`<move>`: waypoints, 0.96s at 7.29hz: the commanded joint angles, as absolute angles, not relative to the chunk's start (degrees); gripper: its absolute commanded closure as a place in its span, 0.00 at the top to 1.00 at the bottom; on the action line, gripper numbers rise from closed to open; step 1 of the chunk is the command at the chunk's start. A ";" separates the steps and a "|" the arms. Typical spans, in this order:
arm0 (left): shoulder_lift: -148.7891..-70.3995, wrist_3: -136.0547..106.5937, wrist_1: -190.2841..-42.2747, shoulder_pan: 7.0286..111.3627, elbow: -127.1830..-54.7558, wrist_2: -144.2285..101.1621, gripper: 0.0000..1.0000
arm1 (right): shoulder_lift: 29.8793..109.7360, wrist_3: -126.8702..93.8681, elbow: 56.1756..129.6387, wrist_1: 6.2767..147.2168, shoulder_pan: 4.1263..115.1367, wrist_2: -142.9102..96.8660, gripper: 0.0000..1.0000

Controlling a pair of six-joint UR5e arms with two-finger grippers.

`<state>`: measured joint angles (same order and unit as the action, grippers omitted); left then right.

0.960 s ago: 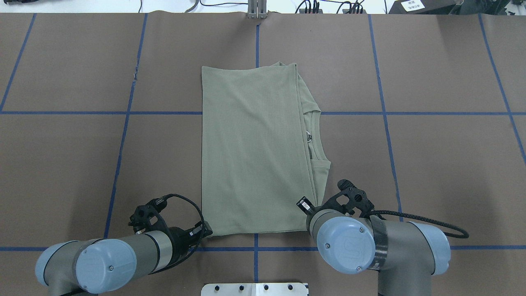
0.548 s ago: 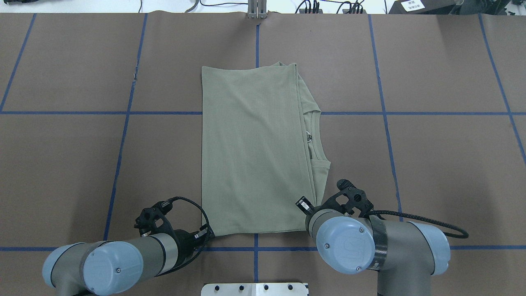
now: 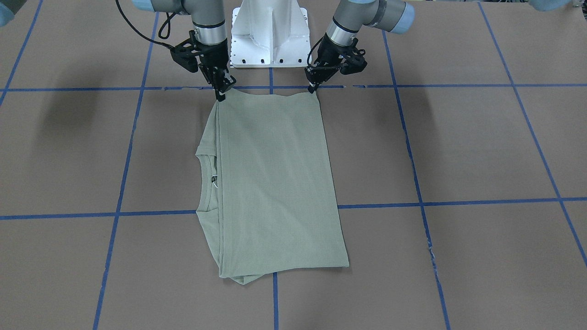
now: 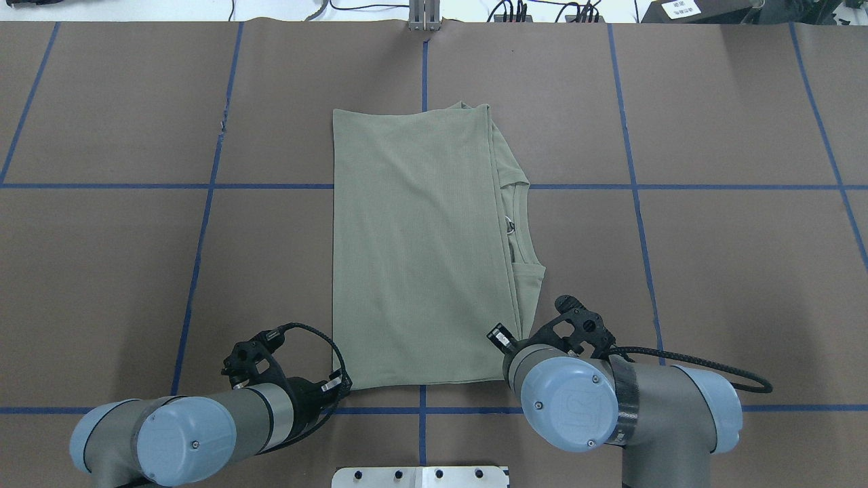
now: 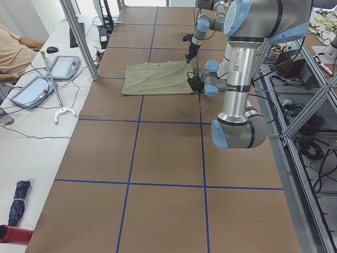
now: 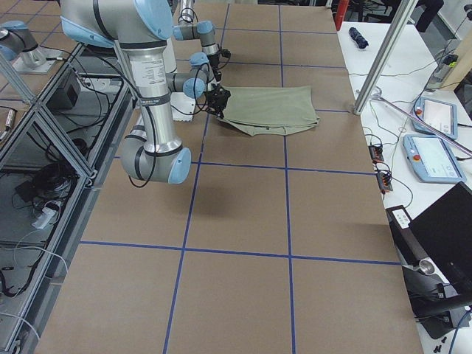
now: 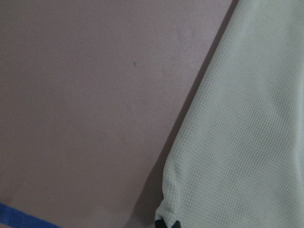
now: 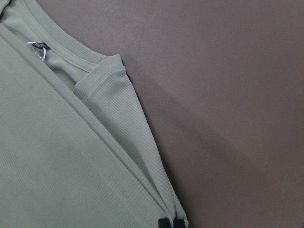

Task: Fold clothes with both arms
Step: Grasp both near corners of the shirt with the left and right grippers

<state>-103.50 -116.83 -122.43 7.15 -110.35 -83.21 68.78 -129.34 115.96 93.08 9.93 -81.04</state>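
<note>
The sage-green shirt [image 4: 420, 251] lies folded into a long rectangle mid-table, with the neck and black label [image 4: 510, 226] showing along its right edge. My left gripper [image 4: 342, 385] is shut on the shirt's near left corner, low at the table; it also shows in the front view [image 3: 313, 88]. In the left wrist view the fabric [image 7: 247, 142] gathers into the black fingertips [image 7: 161, 223]. My right gripper [image 3: 221, 94] is shut on the near right corner; the overhead view shows it at the end of the arm. In the right wrist view the layered edges [image 8: 61, 166] meet at the fingertips [image 8: 163, 222].
The white pedestal base [image 3: 268, 32] stands just behind both grippers. Blue tape lines [image 4: 424, 410] grid the brown table. A side bench with tablets [image 5: 31, 89], a metal post [image 5: 79, 37] and a seated person [image 5: 13, 50] lies beyond the table's far edge.
My left arm has shifted a little to the right and toward the robot, with its gripper staying at the shirt's near left corner. The right arm and the shirt look unchanged.
</note>
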 commanded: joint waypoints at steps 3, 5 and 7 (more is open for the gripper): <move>-102.92 -122.86 -121.04 1.34 -115.90 -78.60 0.00 | 69.52 -130.08 119.60 93.08 6.87 -81.03 0.00; -102.92 -126.38 -114.11 -1.05 -123.71 -78.22 0.00 | 72.40 -130.17 124.68 93.16 5.54 -81.12 0.00; -102.75 -127.35 -113.29 -0.18 -128.29 -78.31 0.00 | 74.18 -130.17 130.14 93.16 5.97 -80.95 0.00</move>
